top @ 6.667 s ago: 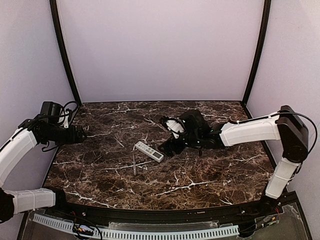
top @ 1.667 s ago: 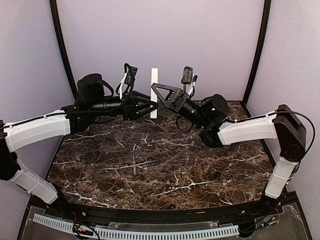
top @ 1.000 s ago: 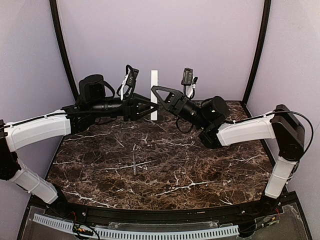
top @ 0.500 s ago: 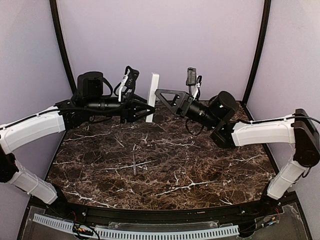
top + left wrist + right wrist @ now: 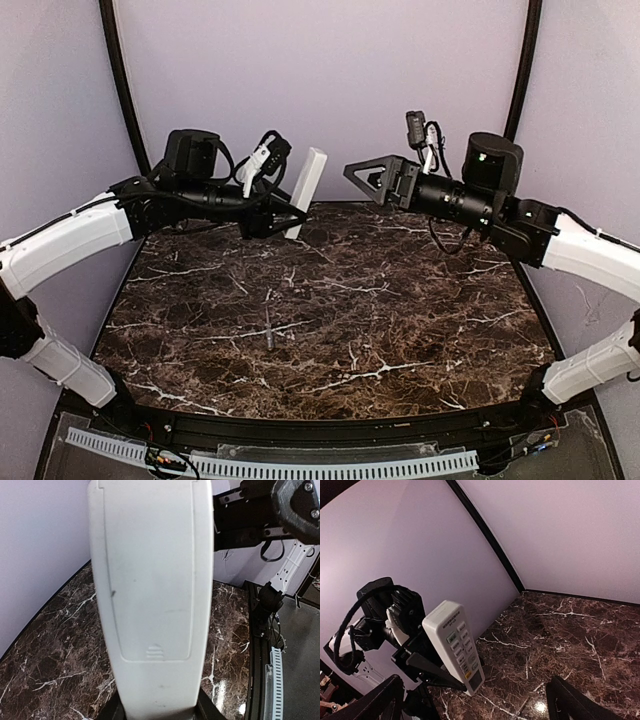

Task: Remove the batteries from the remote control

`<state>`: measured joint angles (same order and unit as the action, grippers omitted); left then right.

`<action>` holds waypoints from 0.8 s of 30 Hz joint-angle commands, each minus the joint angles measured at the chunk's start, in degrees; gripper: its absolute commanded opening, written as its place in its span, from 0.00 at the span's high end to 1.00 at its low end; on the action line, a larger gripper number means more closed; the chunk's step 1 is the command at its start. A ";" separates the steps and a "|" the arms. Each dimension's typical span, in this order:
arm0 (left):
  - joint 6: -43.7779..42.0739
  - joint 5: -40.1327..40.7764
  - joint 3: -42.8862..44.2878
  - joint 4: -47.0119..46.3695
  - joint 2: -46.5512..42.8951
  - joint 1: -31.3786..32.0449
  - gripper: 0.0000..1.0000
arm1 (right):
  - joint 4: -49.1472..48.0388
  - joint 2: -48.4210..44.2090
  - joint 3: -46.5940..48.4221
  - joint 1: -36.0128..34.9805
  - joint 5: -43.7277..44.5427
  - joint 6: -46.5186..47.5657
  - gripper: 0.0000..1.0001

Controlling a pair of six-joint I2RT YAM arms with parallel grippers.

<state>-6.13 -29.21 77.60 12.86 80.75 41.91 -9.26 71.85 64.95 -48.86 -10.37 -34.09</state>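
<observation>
My left gripper (image 5: 296, 216) is shut on the lower end of the white remote control (image 5: 306, 190) and holds it up, tilted, above the back of the table. In the left wrist view the remote control (image 5: 150, 580) fills the frame, back face toward the camera, its battery cover in place; the batteries are hidden. In the right wrist view the remote control (image 5: 455, 647) shows its button face. My right gripper (image 5: 352, 172) stands open to the right of the remote, apart from it, with nothing between its fingers (image 5: 570, 702).
A thin grey stick-like tool (image 5: 269, 327) lies on the dark marble table (image 5: 420, 320) left of centre. Pale walls and black corner posts (image 5: 128, 110) close in the back and sides.
My right gripper has let go of the remote, opened wide and drawn back to the right. The left gripper has kept its grip, and the remote now leans to the right.
</observation>
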 commanded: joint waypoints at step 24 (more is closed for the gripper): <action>-5.54 17.21 -0.07 8.67 7.60 1.64 1.00 | 38.41 18.40 25.65 1.31 1.47 -0.33 0.16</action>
<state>-11.97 -12.78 78.15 20.36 88.18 42.83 28.18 88.60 87.72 -47.94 -7.88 -34.92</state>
